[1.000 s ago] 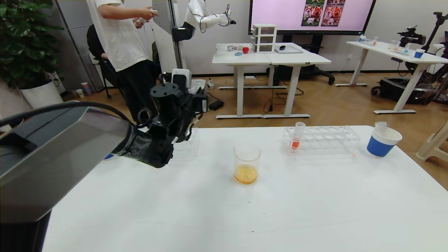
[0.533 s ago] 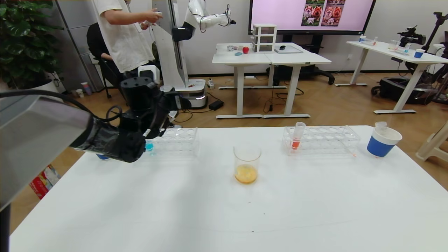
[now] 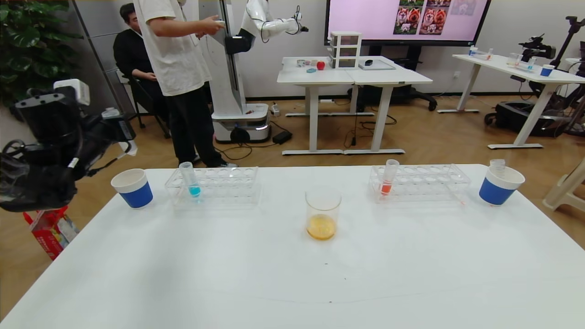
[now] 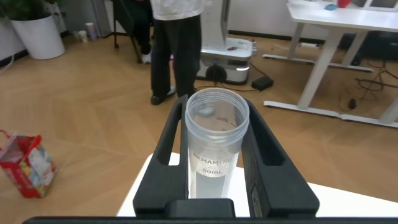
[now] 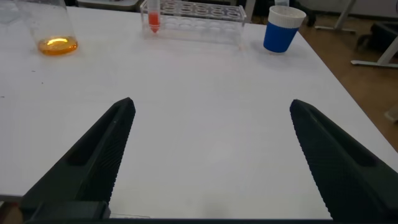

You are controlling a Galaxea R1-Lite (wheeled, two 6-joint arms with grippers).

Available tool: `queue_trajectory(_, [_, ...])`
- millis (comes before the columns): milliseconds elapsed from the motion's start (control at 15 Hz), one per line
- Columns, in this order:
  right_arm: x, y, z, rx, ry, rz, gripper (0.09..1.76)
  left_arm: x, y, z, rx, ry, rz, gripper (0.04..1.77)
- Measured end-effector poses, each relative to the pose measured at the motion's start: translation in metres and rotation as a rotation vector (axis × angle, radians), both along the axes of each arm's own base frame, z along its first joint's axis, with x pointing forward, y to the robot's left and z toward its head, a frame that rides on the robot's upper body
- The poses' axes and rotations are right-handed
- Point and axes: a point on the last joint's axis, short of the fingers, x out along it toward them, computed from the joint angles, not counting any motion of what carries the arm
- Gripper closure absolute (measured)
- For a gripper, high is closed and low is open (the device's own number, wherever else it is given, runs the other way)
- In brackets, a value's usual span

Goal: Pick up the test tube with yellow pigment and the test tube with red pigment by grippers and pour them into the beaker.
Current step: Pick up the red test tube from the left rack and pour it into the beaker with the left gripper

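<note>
The left gripper (image 3: 114,132) hangs raised beyond the table's (image 3: 292,283) left edge, its fingers closed narrow on a clear tube (image 4: 216,146) held upright, mouth up; no colour shows inside it, so I judge it to be the test tube with yellow pigment, already emptied. Just ahead of and below this gripper stands a blue-and-white paper cup (image 3: 132,188) – a likely place to drop the spent tube, which would explain why the arm is out this far. Farther to the gripper's right a clear rack (image 3: 215,185) holds the turquoise tube (image 3: 189,179) upright in an end slot; it is not part of the task and stays put.

Well to the right, mid-table, sits the beaker (image 3: 322,214) with a shallow orange-yellow pool at its bottom – that colour suggests both pigments have gone in; it stands between the two racks, so that either arm can reach it.

Beyond it a second rack (image 3: 420,183) keeps the orange-red tube (image 3: 388,177) upright. At the far right a second paper cup (image 3: 500,185) holds a clear tube (image 3: 497,163) standing in it; this is probably the test tube with red pigment, discarded empty.

The right gripper (image 5: 211,104) shows only in its own wrist view; its fingers are spread wide and hold nothing, low over the bare tabletop, with the beaker, rack and cup well ahead of it. It looks idle, its share apparently done.
</note>
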Motion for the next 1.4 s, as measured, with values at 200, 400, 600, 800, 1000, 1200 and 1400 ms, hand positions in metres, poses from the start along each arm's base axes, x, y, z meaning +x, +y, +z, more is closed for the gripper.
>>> queue_trajectory(200, [0.0, 0.0, 0.0, 0.0, 0.0, 0.0, 0.11, -0.003, 0.026, -0.011, -0.028, 0.021, 0.046, 1.3])
queue_trajectory(400, [0.0, 0.0, 0.0, 0.0, 0.0, 0.0, 0.11, 0.001, 0.028, -0.024, -0.04, 0.051, 0.053, 1.3])
queue_trajectory(600, [0.0, 0.0, 0.0, 0.0, 0.0, 0.0, 0.11, 0.003, 0.03, -0.05, -0.049, 0.112, 0.056, 1.3])
queue_trajectory(800, [0.0, 0.0, 0.0, 0.0, 0.0, 0.0, 0.11, 0.011, 0.032, -0.076, -0.03, 0.049, 0.059, 1.3])
queue_trajectory(1000, [0.0, 0.0, 0.0, 0.0, 0.0, 0.0, 0.11, 0.014, 0.03, -0.106, -0.047, 0.11, 0.055, 1.3])
queue_trajectory(1200, [0.0, 0.0, 0.0, 0.0, 0.0, 0.0, 0.11, 0.015, 0.031, -0.115, -0.055, 0.13, 0.054, 1.29])
queue_trajectory(1400, [0.0, 0.0, 0.0, 0.0, 0.0, 0.0, 0.11, 0.014, 0.03, -0.118, -0.054, 0.138, 0.054, 0.45])
